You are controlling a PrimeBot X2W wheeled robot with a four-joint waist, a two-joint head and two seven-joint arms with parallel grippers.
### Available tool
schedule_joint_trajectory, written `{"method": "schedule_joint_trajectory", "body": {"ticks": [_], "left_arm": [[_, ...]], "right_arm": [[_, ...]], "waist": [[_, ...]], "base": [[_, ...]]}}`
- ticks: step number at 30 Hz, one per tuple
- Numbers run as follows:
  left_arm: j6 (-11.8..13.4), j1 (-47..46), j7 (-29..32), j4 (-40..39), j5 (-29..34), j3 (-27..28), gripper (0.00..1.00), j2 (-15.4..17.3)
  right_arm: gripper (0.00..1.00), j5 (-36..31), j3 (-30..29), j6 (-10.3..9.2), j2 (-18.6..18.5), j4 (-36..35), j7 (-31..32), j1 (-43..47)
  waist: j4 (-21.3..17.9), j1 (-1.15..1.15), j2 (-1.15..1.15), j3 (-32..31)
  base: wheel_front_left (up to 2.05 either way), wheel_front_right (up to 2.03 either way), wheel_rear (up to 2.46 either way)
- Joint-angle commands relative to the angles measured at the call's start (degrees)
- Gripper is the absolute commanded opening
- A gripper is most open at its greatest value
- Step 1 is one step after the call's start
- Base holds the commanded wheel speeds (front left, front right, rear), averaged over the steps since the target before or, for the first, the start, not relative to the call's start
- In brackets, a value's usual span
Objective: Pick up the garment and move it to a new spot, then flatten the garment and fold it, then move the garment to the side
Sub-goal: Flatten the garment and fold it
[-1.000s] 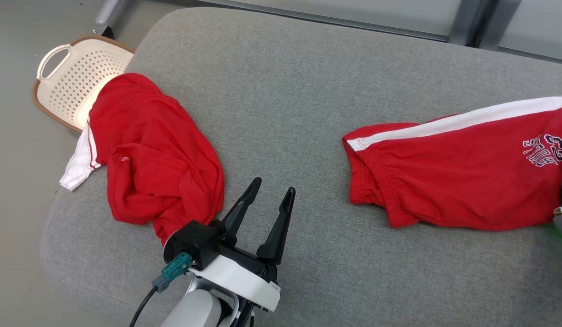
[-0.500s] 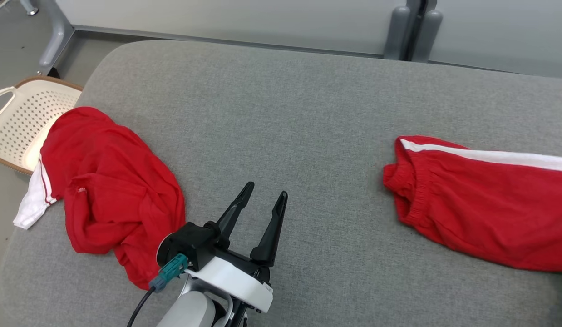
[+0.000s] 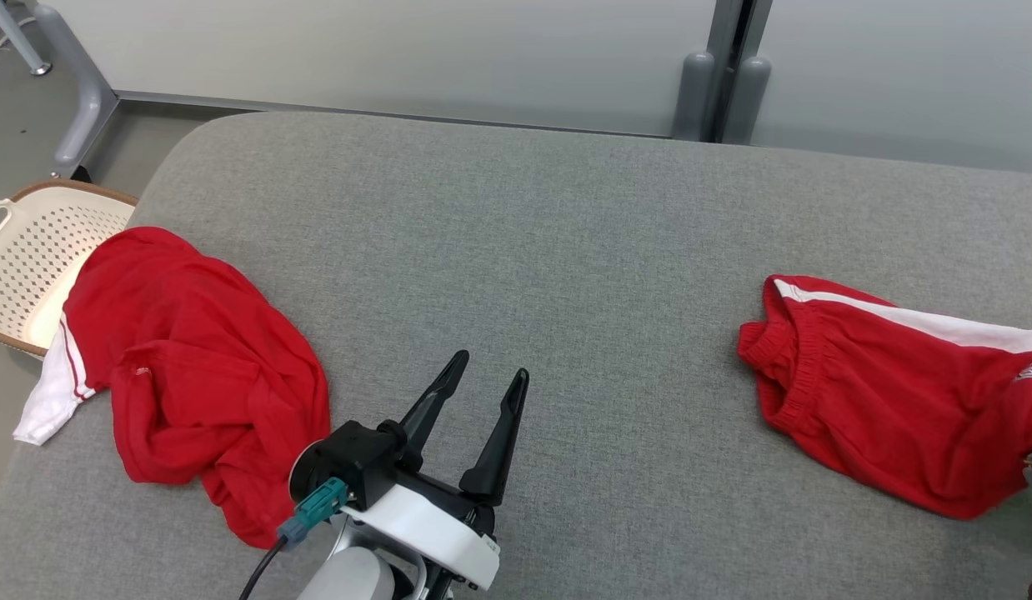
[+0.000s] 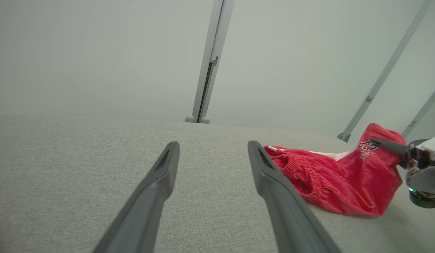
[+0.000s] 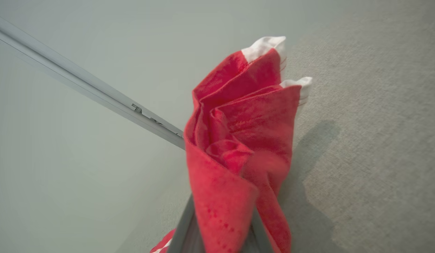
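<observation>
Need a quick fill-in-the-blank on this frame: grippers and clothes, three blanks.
1. The right gripper is shut on the ____, with one end raised off the grey cushion.
2. The left gripper is ____ and holds nothing.
3. Beside the crumpled red shirt, off the cushion's left end, stands a cream perforated ____.

Missing words: shorts; open; basket.

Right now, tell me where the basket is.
In the head view the basket sits far left, off the grey cushion, beside the crumpled red garment.
</observation>
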Motion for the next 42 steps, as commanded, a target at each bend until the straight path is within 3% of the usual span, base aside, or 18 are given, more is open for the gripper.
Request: {"method": "schedule_joint_trajectory", "body": {"ticks": [1,10,19,20,21,29,36,42], "left_arm": [[-0.2,0.23,-0.1,-0.01,-0.37,0.05,1.0,0.23],[-0.53,1.59,-0.1,0.81,-0.13,0.51,1.0,0.2],[-0.53,2.41,-0.1,1.24,-0.42,0.28,1.0,0.22],[-0.55,2.47,-0.1,1.29,-0.44,0.19,1.0,0.23],[-0.48,2.54,-0.1,1.32,-0.53,0.18,1.0,0.23],[-0.12,2.44,-0.1,1.32,-0.9,-0.32,1.0,0.23],[0.18,2.64,-0.1,1.33,-0.87,-0.43,1.0,0.23],[0.13,2.39,-0.1,1.26,-0.19,0.03,1.0,0.23]], "right_arm": [[0.0,0.6,0.63,0.02,-0.16,-0.93,0.08,0.14],[0.0,6.58,13.76,0.02,1.92,-9.18,4.62,3.83],[0.0,8.97,20.85,0.02,1.67,-8.74,3.51,6.18],[0.04,8.93,21.37,0.02,1.52,-8.29,3.24,6.1],[1.0,9.03,21.94,0.02,1.57,-7.63,3.29,5.96],[1.0,11.67,27.22,0.02,2.46,-4.15,6.28,5.3],[1.0,11.05,29.23,-0.04,3.18,4.96,9.5,3.47],[1.0,10.99,30.45,0.02,3.67,3.11,6.63,1.13]], "waist": [[0.41,0.0,0.0,-0.39],[2.83,0.0,0.0,-2.42],[5.49,0.0,0.0,-3.11],[5.72,0.0,0.0,-3.08],[5.91,0.0,0.0,-3.07],[7.02,0.0,0.0,-2.55],[6.81,0.0,0.0,-2.64],[4.82,0.0,0.0,-2.94]], "base": [[0.0,0.0,0.0],[0.0,0.0,0.0],[0.0,0.0,0.0],[0.0,0.0,0.0],[0.0,0.0,0.0],[0.0,0.0,0.0],[0.0,0.0,0.0],[0.0,0.0,0.0]]}}
